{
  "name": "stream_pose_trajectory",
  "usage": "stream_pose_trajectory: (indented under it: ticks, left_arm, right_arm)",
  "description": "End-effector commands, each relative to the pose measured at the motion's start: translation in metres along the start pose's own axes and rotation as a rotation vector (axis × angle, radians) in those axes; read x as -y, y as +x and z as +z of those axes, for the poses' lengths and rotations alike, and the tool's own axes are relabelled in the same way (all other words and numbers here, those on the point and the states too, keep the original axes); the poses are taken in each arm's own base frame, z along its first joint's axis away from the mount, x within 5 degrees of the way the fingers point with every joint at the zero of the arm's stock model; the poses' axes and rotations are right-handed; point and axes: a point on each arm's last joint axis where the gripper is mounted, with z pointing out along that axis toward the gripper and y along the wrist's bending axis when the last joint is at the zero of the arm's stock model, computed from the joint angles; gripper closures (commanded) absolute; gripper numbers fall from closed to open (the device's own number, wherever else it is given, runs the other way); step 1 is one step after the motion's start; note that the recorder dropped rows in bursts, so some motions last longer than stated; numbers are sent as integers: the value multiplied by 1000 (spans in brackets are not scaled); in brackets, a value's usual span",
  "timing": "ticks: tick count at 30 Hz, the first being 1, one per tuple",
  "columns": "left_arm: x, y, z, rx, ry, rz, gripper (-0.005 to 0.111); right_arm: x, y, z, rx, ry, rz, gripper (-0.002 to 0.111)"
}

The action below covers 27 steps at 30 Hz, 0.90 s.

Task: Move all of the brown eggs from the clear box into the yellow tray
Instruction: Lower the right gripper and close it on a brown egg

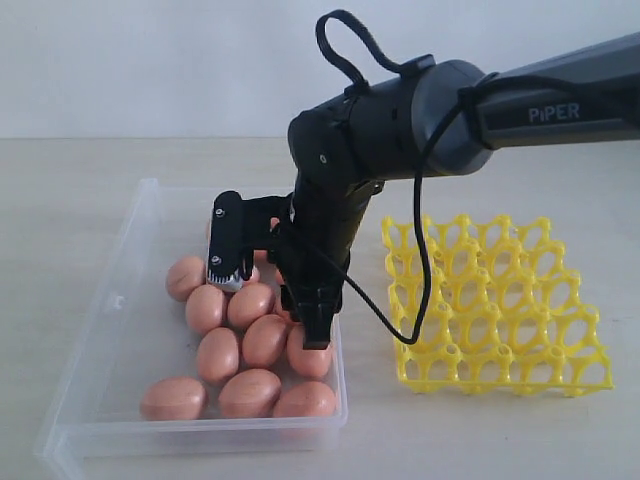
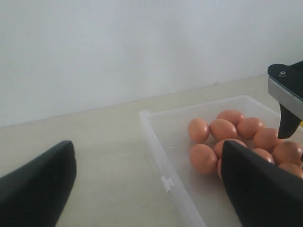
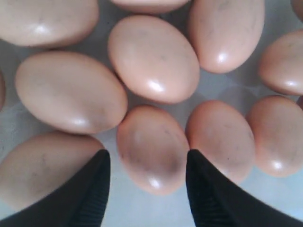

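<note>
Risk: the brown eggs (image 1: 250, 345) lie packed and touching in the clear box (image 1: 128, 262), lower left of the exterior frame. Closing jaws may shove neighbours, or a smooth shell may slip or crack. The yellow tray (image 1: 500, 300), to the right, looks empty. The right gripper (image 1: 316, 335) points straight down, jaws half wide astride one egg (image 3: 151, 146); whether they press it, I cannot tell. The left gripper (image 2: 147, 156) hovers near the box, wide and empty.

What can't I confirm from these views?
- Exterior view: the right arm covers part of the clear box, so the brown eggs cannot be counted.
- Right wrist view: unclear whether the right gripper touches the egg between its fingers.
- Left wrist view: the left gripper hides some eggs; yellow tray out of frame.
</note>
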Motion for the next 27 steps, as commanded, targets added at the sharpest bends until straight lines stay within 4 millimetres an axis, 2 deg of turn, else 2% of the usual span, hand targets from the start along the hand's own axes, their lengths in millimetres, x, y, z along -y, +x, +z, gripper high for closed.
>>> stream_pose_trajectory:
  ticks: [1, 6, 14, 21, 22, 24, 27]
  left_arm:
    - [0, 1, 0, 7, 0, -14, 29]
    - [0, 1, 0, 7, 0, -14, 29]
    - [0, 1, 0, 7, 0, -14, 29]
    - [0, 1, 0, 7, 0, -14, 29]
    - [0, 1, 0, 7, 0, -14, 29]
    - [0, 1, 0, 7, 0, -14, 29]
    - [0, 1, 0, 7, 0, -14, 29]
  right_arm:
    - [4, 0, -2, 24, 18, 8, 62]
    - [5, -2, -2, 36, 33, 8, 62]
    - [-1, 3, 26, -9, -23, 17, 62]
    - [2, 2, 34, 11, 9, 69, 63]
    - [3, 1, 34, 22, 21, 92, 65]
    - [5, -1, 34, 37, 37, 122, 75]
    - [6, -2, 34, 56, 49, 147, 106]
